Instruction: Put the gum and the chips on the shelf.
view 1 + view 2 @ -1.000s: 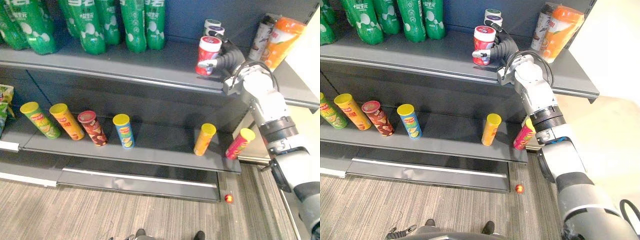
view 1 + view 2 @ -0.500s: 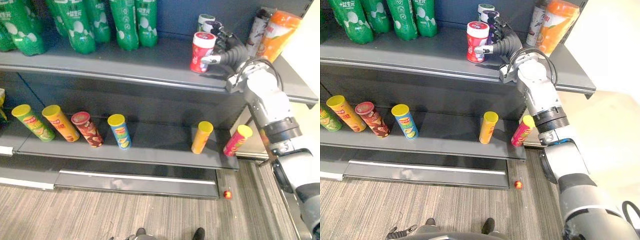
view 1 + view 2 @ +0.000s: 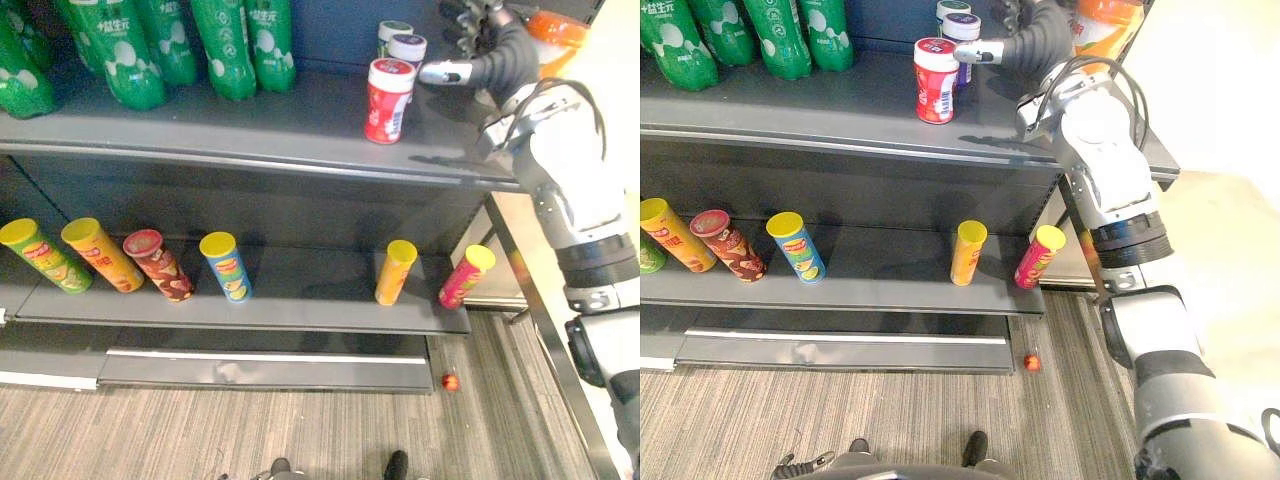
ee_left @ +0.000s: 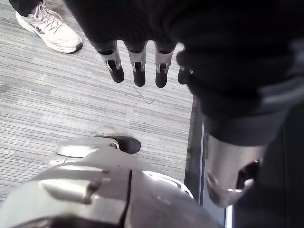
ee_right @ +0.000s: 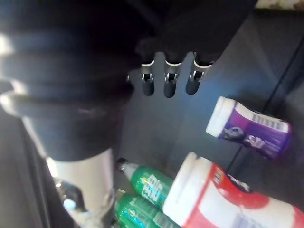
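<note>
Left eye view shows the gum point(image 3: 390, 100), a red jar with a white lid, standing upright on the top shelf point(image 3: 200, 130) just in front of a purple jar point(image 3: 406, 50). A second ago the right hand point(image 3: 497, 55) was open beside it; half a second ago the fingers were still open. Now the hand has pulled up and away, though still close to the jar. In the right wrist view its fingers point(image 5: 168, 78) hang loose and slightly spread, holding nothing. So the gum looks placed and released, and it stays steady without support.

The left hand point(image 4: 137, 66) hangs low over the floor, fingers straight and empty, near a person's shoe point(image 4: 47, 28).

Several chip cans line the lower shelf point(image 3: 300, 295), among them a yellow can point(image 3: 395, 272) and a pink can point(image 3: 465, 277) standing near the right end. I cannot tell which, if any, is the task's. Neither hand carries chips, so I'd judge the gum half done and the chips half uncertain.
</note>
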Robot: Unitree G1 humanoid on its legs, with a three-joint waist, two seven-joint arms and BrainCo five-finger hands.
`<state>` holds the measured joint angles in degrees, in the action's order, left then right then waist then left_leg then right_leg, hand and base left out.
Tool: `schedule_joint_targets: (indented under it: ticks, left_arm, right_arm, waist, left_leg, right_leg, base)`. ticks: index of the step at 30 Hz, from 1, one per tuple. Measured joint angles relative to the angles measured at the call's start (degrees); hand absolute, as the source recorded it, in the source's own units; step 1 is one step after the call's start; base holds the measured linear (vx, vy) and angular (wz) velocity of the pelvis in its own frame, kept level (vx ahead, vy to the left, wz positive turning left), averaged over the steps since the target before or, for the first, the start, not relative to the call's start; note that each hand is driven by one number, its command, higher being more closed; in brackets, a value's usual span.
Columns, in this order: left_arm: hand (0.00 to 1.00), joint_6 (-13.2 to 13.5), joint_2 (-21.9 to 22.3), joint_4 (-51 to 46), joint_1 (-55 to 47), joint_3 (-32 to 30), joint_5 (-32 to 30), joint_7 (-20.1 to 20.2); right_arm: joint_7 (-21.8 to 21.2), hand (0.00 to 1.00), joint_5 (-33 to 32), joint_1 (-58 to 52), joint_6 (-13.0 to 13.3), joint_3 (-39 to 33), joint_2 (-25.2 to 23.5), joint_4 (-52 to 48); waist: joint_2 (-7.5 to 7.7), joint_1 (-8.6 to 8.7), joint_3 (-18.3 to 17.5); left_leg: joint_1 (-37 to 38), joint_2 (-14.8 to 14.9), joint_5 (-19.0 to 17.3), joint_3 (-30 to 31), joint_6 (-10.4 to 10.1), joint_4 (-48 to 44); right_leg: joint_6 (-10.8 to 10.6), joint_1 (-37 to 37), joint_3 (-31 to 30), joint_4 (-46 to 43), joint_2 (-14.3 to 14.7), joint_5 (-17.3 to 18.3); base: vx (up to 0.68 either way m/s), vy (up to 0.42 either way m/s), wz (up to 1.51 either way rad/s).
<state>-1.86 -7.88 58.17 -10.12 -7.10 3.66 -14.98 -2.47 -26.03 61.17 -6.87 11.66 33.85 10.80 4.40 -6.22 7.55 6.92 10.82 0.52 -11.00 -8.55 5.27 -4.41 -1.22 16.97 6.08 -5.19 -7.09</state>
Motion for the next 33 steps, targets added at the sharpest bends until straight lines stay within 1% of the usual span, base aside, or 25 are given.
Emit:
schedule_joint_targets:
  ticks: [2, 3, 4, 6, 7, 11, 13, 16, 18, 22, 23, 25, 27, 28, 30, 31, 32, 33]
  left_arm:
    - [0.0, 0.02, -0.07, 0.04, -0.12, 0.0, 0.0, -0.04]
    - [0.0, 0.03, -0.16, 0.06, -0.3, 0.02, 0.01, -0.07]
    - [0.0, 0.02, -0.23, 0.11, -0.4, 0.03, 0.01, -0.06]
    - [0.0, 0.03, -0.41, 0.24, -0.34, 0.04, 0.16, 0.0]
    - [0.0, 0.03, -0.45, 0.31, -0.33, 0.04, 0.16, 0.02]
    - [0.0, 0.08, -0.71, 1.03, -0.32, 0.17, 0.44, 0.26]
    - [0.0, 0.09, -0.81, 1.32, -0.34, 0.23, 0.59, 0.37]
    - [0.0, 0.53, -0.83, 2.61, -0.29, 0.65, 0.64, 0.62]
    - [0.0, 0.59, -0.77, 3.45, -0.42, 0.65, 0.65, 0.77]
    - [0.0, 1.33, -0.66, 3.49, -0.36, 1.21, 0.66, 0.79]
    - [0.0, 1.34, -0.64, 3.53, -0.42, 1.23, 0.7, 0.77]
    - [0.0, 1.48, -0.67, 3.99, -0.43, 1.27, 0.76, 0.74]
    - [0.0, 1.73, -0.71, 5.2, -0.45, 1.27, 2.31, 0.63]
    - [0.0, 1.73, -0.71, 5.27, -0.49, 1.33, 2.51, 0.59]
    - [0.0, 1.74, -0.72, 5.29, -0.58, 2.36, 2.67, 0.41]
    - [0.0, 1.75, -0.72, 5.3, -0.55, 2.51, 2.68, 0.42]
    - [0.0, 1.75, -0.76, 5.34, -0.56, 2.89, 2.71, 0.43]
    - [0.0, 1.76, -0.78, 5.42, -0.57, 3.02, 2.77, 0.45]
  right_arm:
    - [0.62, 0.0, -1.2, -0.01, 0.11, -0.01, 0.63, -1.84]
    - [0.69, 0.0, -1.52, -0.04, 0.16, -0.03, 0.81, -3.1]
    - [0.69, 0.0, -1.52, -0.2, 0.32, -0.06, 1.02, -4.09]
    - [0.76, 0.0, -1.71, -1.75, 1.34, -1.4, 1.33, -7.14]
    - [0.81, 0.0, -1.97, -2.54, 1.39, -2.12, 1.33, -8.14]
    - [1.11, 0.0, -3.82, -8.73, 1.65, -6.06, 1.22, -14.46]
    - [0.92, 0.0, -3.99, -14.19, 2.1, -7.85, 0.89, -19.54]
    - [0.51, 0.0, -3.72, -22.73, 2.57, -10.15, -2.05, -25.96]
    - [-0.49, 0.0, -1.66, -30.18, 3.69, -10.36, -5.7, -30.53]
    - [-1.97, 0.0, 0.58, -39.27, 5.65, -10.36, -8.63, -35.66]
    - [-2.84, 0.0, 0.91, -41.78, 6.39, -10.37, -9.23, -36.28]
    - [-4.9, 0.0, 0.91, -45.23, 6.8, -10.17, -10.23, -37.44]
    - [-8.09, 0.0, 0.83, -50.16, 7.65, -8.16, -10.76, -38.79]
    - [-9.12, 0.0, 0.83, -51.7, 7.65, -7.62, -10.98, -39.35]
    - [-12.75, 0.0, 0.83, -56.97, 7.56, -4.5, -11.5, -39.76]
    - [-13.55, 0.0, 0.84, -58.12, 7.51, -3.82, -11.53, -39.76]
    - [-15.19, 0.0, 0.86, -60.21, 7.26, -2.75, -11.8, -39.74]
    - [-15.96, 0.0, 0.85, -61.38, 6.73, -1.93, -12.01, -39.64]
  waist:
    - [0.09, 0.29, -0.06]
    - [0.22, 1.08, -0.14]
    - [0.31, 1.33, -0.22]
    - [0.64, 1.39, -0.49]
    - [0.72, 1.49, -0.55]
    - [1.04, 2.12, -0.99]
    - [1.15, 2.65, -1.07]
    - [0.92, 3.74, -1.5]
    - [0.33, 4.42, -2.35]
    - [-0.47, 4.78, -3.13]
    - [-0.53, 4.92, -3.41]
    - [-0.45, 5.42, -3.63]
    - [-0.32, 5.87, -4.08]
    - [-0.31, 5.98, -4.08]
    - [-0.39, 6.21, -4.12]
    - [-0.39, 6.21, -4.12]
    - [-0.4, 6.4, -4.12]
    - [-0.4, 6.51, -4.12]
  left_leg:
    - [0.22, 0.03, -0.13, -0.71, 0.04, 0.0]
    - [0.2, 0.02, -0.15, -0.82, 0.04, 0.0]
    - [0.21, 0.02, -0.17, -1.09, 0.03, 0.01]
    - [0.2, 0.12, -0.24, -2.3, -0.05, 0.0]
    - [0.22, 0.13, -0.24, -2.4, -0.05, 0.0]
    - [0.37, 0.08, -0.39, -3.27, -0.13, 0.0]
    - [0.44, 0.02, -0.44, -3.92, -0.14, 0.0]
    - [0.88, 0.04, -0.69, -4.61, -0.26, 0.0]
    - [1.27, 0.17, -1.11, -5.93, -0.28, 0.0]
    - [2.04, 0.25, -1.7, -7.38, -0.33, 0.0]
    - [2.22, 0.29, -1.86, -7.58, -0.42, 0.0]
    - [2.29, 0.34, -2.0, -8.04, -0.54, -0.03]
    - [2.26, 0.34, -2.22, -9.03, -0.65, -0.13]
    - [2.26, 0.34, -2.23, -9.11, -0.65, -0.3]
    - [2.54, 0.33, -2.66, -10.24, -0.65, -0.56]
    - [2.58, 0.3, -2.72, -10.38, -0.64, -0.57]
    - [2.63, 0.22, -2.85, -10.47, -0.62, -0.63]
    - [2.67, 0.19, -3.04, -10.55, -0.62, -0.83]
  right_leg:
    - [-0.01, 0.16, -0.48, 0.0, -0.03, 0.01]
    - [-0.03, 0.29, -0.62, 0.01, -0.07, 0.01]
    - [-0.06, 0.51, -0.92, 0.0, -0.06, -0.01]
    - [-0.03, 1.24, -1.94, 0.0, 0.08, -0.26]
    - [-0.02, 1.29, -2.04, 0.0, 0.11, -0.27]
    - [0.19, 1.72, -3.19, 0.0, 0.3, -0.56]
    - [0.13, 2.04, -3.64, -0.01, 0.38, -0.7]
    - [0.13, 2.04, -4.59, -0.01, 0.49, -0.7]
    - [0.06, 2.06, -5.53, 0.0, 0.61, -0.69]
    - [-0.02, 2.2, -6.86, 0.0, 0.91, -0.72]
    - [-0.02, 2.21, -7.21, 0.0, 1.04, -0.72]
    - [-0.01, 2.41, -7.72, 0.0, 1.19, -0.73]
    - [0.08, 2.99, -8.64, 0.0, 1.38, -0.91]
    - [0.08, 2.99, -8.78, 0.0, 1.39, -0.91]
    - [0.07, 3.14, -9.64, 0.0, 1.49, -0.95]
    - [0.04, 3.2, -9.79, 0.0, 1.49, -0.97]
    - [0.02, 3.21, -9.95, 0.0, 1.47, -0.99]
    - [0.01, 3.21, -10.15, 0.0, 1.47, -1.0]
  base:
    - [-0.01, 0.005, -0.15]
    - [-0.01, 0.007, -0.15]
    - [-0.01, 0.006, -0.13]
    - [0.0, 0.004, -0.24]
    - [0.02, 0.003, -0.19]
    - [0.01, 0.003, -0.11]
    - [0.01, 0.001, -0.14]
    - [0.0, 0.004, -0.15]
    - [-0.01, 0.009, -0.26]
    - [0.0, 0.005, -0.2]
    - [0.01, 0.002, -0.14]
    - [0.01, 0.002, -0.15]
    - [0.02, 0.007, -0.2]
    - [0.03, 0.008, -0.16]
    - [0.02, 0.011, -0.18]
    - [0.02, 0.014, -0.14]
    - [0.01, 0.008, -0.09]
    - [0.01, 0.011, -0.09]
